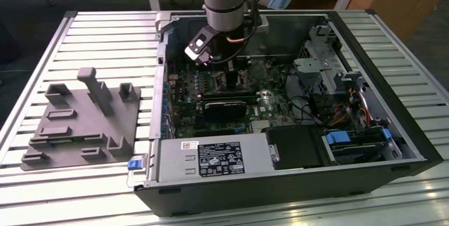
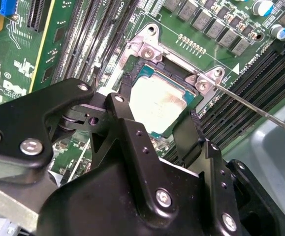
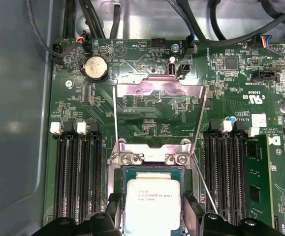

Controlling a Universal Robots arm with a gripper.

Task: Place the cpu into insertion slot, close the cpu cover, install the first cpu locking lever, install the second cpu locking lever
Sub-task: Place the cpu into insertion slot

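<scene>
In both wrist views the cpu point(image 2: 159, 103) point(image 3: 153, 201), a pale silvery square chip, lies level in the insertion slot point(image 2: 144, 73) point(image 3: 152, 170) on the green motherboard. My gripper point(image 2: 157, 112) point(image 3: 153, 216) is down over it, one black finger by each of two opposite edges, open around the chip. The cpu cover point(image 3: 157, 91), a grey metal frame, lies flipped back away from the socket. Two thin wire locking levers point(image 3: 114, 118) point(image 3: 199, 123) stand raised beside it; one lever point(image 2: 260, 109) also crosses the second wrist view. In the exterior view the gripper point(image 1: 228, 72) reaches into the open case.
Black memory slots point(image 3: 76, 172) point(image 3: 223, 167) flank the socket. A round coin cell point(image 3: 95, 67) and cables point(image 3: 216, 34) lie beyond the cover. The open computer case point(image 1: 393, 105) holds a dark card point(image 1: 228, 108) and a power supply point(image 1: 210, 158). A grey fixture point(image 1: 84, 115) sits on the exterior view's left.
</scene>
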